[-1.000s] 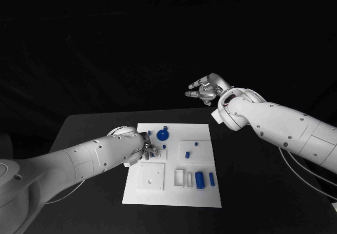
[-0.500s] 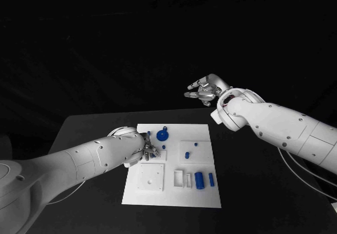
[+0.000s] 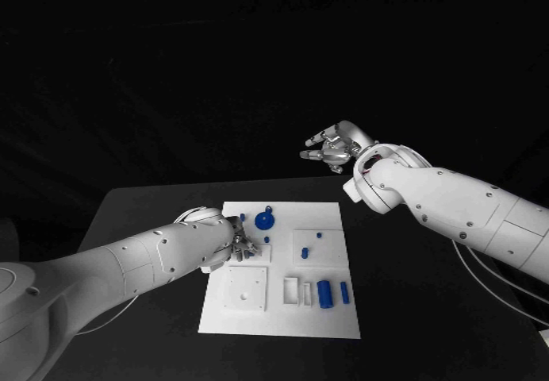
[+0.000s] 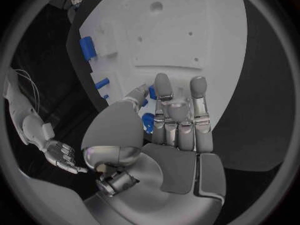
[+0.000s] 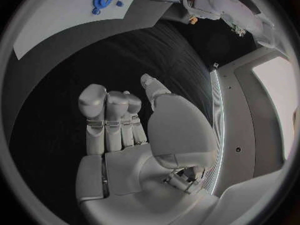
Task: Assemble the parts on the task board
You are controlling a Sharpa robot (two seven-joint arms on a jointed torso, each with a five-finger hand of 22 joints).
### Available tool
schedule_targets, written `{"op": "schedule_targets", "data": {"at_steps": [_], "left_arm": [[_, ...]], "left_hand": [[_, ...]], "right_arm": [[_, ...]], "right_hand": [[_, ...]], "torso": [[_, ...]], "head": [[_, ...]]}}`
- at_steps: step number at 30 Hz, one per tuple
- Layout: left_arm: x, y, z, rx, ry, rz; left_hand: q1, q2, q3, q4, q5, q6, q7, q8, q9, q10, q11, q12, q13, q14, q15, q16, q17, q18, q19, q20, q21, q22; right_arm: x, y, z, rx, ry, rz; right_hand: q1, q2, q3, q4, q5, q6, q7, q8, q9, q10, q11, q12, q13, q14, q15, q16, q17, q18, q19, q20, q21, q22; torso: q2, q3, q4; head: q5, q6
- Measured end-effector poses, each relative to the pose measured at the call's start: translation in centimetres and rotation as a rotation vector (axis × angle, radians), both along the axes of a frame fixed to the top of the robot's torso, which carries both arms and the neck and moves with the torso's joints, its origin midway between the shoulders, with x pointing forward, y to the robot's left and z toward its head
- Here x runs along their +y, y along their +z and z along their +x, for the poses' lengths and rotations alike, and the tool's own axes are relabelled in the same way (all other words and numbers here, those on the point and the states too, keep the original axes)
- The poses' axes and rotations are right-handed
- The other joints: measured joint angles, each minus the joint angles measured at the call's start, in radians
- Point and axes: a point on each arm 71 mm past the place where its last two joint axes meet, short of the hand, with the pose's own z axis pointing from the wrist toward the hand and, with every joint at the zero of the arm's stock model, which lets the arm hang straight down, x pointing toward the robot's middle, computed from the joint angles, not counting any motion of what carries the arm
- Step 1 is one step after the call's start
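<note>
Head camera looks down; wrist cameras close; all share task board (image 3: 286, 270)

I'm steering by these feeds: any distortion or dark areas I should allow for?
Head view: the white board is bright and its edges straight, the surroundings black. Left wrist view: fisheye bends the board's edges, and the left hand covers part of it. Right wrist view: the right hand against black backdrop.

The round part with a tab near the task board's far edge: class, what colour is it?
Blue. The round part stands out against the white task board, clearest in the head view.
</note>
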Motion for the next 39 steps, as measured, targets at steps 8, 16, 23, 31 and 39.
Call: {"op": "schedule_targets", "data": {"at_steps": [8, 16, 23, 31, 39], "left_arm": [[0.5, 0.0, 0.1, -0.003, 0.008, -0.001], [1.9, -0.1, -0.3, 0.01, 0.024, -0.015], [2.1, 1.1, -0.2, 0.011, 0.04, -0.073], [2.2, 4.0, 0.8, -0.009, 0.065, -0.154], [4.7, 7.7, 3.3, -0.045, 0.125, -0.189]], "left_hand": [[0.0, -0.032, -0.122, 0.076, -0.087, 0.009, -0.001, 0.0, 0.007, 0.0, 0.0, -0.005, 0.002, -0.003, 0.003, 0.0, -0.006, 0.0, 0.001, 0.001, -0.002, 0.001], [0.031, -0.064, -0.187, 0.174, -0.146, 0.013, 0.002, 0.0, 0.011, 0.0, 0.0, -0.006, 0.005, -0.003, 0.004, -0.004, -0.009, 0.0, 0.004, 0.004, -0.006, 0.001], [0.011, -0.084, -0.269, 0.237, -0.196, 0.013, 0.002, 0.0, 0.01, 0.0, 0.0, -0.006, 0.005, -0.003, 0.004, -0.004, -0.009, 0.0, 0.004, 0.004, -0.006, 0.001], [0.008, -0.071, -0.264, 0.227, -0.193, -0.026, 0.018, 0.0, -0.061, -0.002, 0.005, -0.038, 0.003, -0.022, 0.011, -0.032, -0.047, 0.0, 0.002, 0.006, -0.016, 0.0], [0.031, 0.096, -0.341, 0.007, -0.036, -0.155, 0.061, 0.002, -0.34, -0.003, 0.027, -0.1, 0.031, -0.078, 0.039, -0.038, -0.12, 0.0, -0.022, 0.029, -0.062, 0.0]], "right_arm": [[-0.1, 0.0, 0.0, 0.0, -0.002, -0.001], [-0.3, 0.0, 0.0, 0.001, -0.006, -0.003], [-0.6, -0.1, 0.1, 0.002, -0.013, -0.005], [-0.7, -0.1, 0.2, 0.003, -0.016, -0.006], [-0.8, -0.2, 0.2, 0.005, -0.017, -0.007]], "right_hand": [[0.0, 0.0, 0.0, 0.0, 0.0, 0.0, 0.0, 0.0, 0.0, 0.0, 0.0, -0.004, -0.001, 0.0, 0.0, 0.0, 0.0, 0.0, 0.0, 0.0, 0.0, 0.0], [0.0, 0.0, 0.0, 0.0, 0.0, 0.0, 0.0, 0.0, 0.0, 0.0, 0.0, -0.004, -0.001, 0.0, 0.0, 0.0, 0.0, 0.0, 0.0, 0.0, 0.0, 0.0], [0.0, 0.0, -0.004, 0.004, 0.005, 0.0, 0.0, 0.0, 0.0, 0.0, 0.0, -0.004, -0.003, 0.0, 0.0, 0.0, 0.0, 0.0, 0.0, 0.0, -0.004, 0.0], [0.0, 0.0, -0.004, 0.004, 0.006, 0.0, 0.0, 0.0, 0.0, 0.0, 0.0, -0.004, -0.003, 0.0, 0.0, 0.0, 0.0, 0.0, 0.0, 0.0, -0.004, 0.0], [0.0, 0.0, -0.004, 0.004, 0.006, 0.0, 0.0, 0.0, 0.0, -0.002, -0.002, -0.004, -0.003, 0.0, 0.0, 0.0, 0.0, 0.0, 0.0, 0.0, -0.004, 0.0]], "torso": [[0.0, -0.0003, -0.0001], [0.0, -0.0004, -0.0001], [-0.001, -0.0012, 0.001], [-0.001, -0.0012, 0.0008], [0.001, 0.0009, -0.0016]], "head": [[0.0, 0.0], [-0.005, 0.004], [-0.002, 0.011], [0.004, 0.02], [0.008, 0.034]]}}
